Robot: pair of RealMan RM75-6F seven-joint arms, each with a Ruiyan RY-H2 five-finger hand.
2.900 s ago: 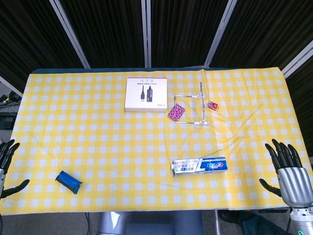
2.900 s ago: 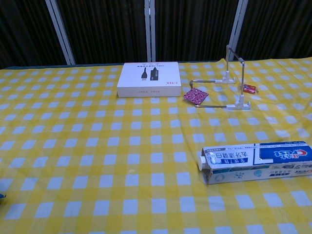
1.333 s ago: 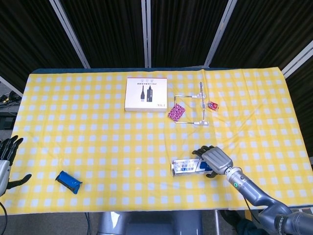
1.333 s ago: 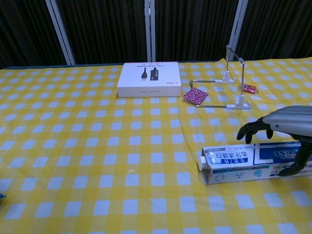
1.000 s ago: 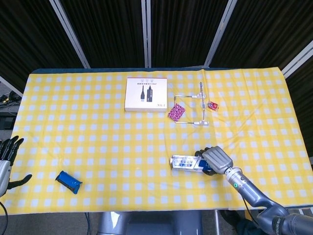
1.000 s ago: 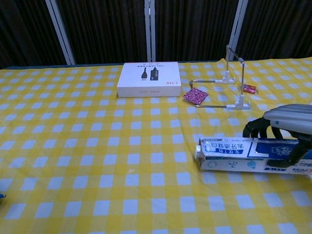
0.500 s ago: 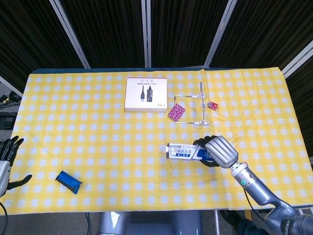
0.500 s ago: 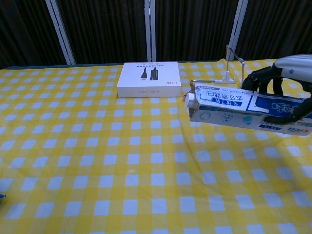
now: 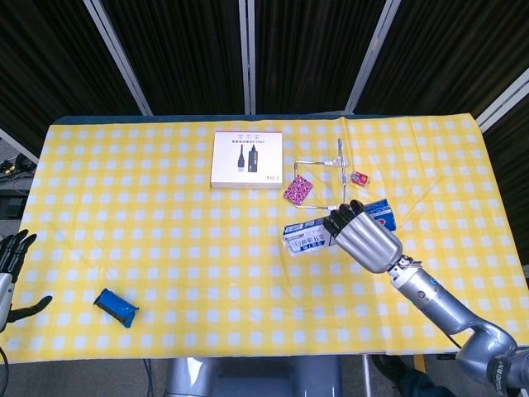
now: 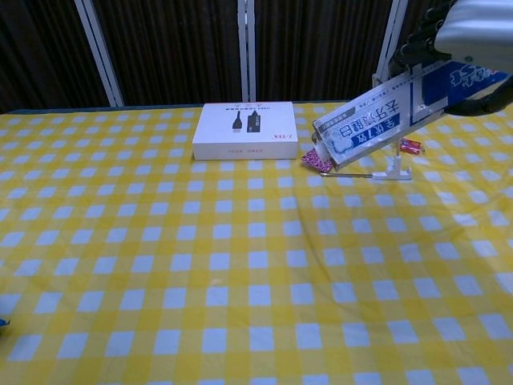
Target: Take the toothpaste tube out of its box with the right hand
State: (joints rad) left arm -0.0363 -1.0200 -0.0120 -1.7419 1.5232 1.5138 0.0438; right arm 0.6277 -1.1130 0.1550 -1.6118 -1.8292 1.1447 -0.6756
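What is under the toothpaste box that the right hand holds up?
The right hand holds the toothpaste box tilted in the air. In the chest view its low end hangs before the pink packet, partly covering it. The tube inside cannot be seen.

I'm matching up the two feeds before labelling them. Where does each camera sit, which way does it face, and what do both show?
Head view: high above the near edge, looking steeply down on the checked tablecloth; shows the right hand and forearm gripping the toothpaste box, and the left hand at the left edge.
Chest view: low, looking forward across the table toward the dark curtains; only the right hand shows, top right.
Shared: the right hand, the tilted toothpaste box, white box, wire stand.
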